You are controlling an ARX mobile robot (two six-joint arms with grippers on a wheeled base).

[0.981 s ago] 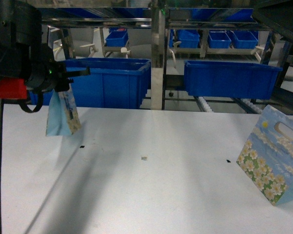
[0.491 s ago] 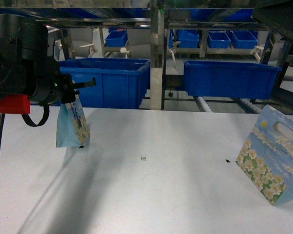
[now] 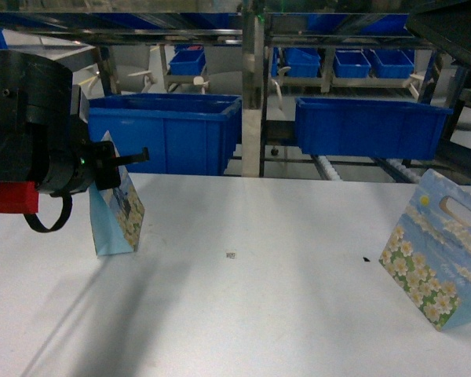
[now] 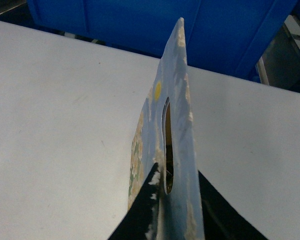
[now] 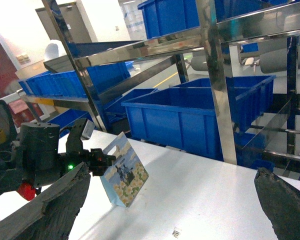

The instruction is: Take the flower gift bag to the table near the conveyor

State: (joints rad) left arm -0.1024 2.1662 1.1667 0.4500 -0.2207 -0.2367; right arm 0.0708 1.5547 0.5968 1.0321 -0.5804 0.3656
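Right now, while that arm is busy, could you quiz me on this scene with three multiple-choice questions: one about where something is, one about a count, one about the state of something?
1. Where does the flower gift bag without any gripper on it stand?
A. on the right part of the table
B. inside a blue bin
C. on the conveyor rollers

2. How many flower gift bags are in the head view?
A. one
B. two
C. four

3. What is the left gripper doing?
A. hanging open over bare table
B. shut on the top of a gift bag
C. gripping a blue bin

Answers:
1. A: the free bag stands on the white table, far right.
2. B: that one plus the held bag at the left.
3. B: the left gripper has its fingers closed on the bag's handle edge in the left wrist view.
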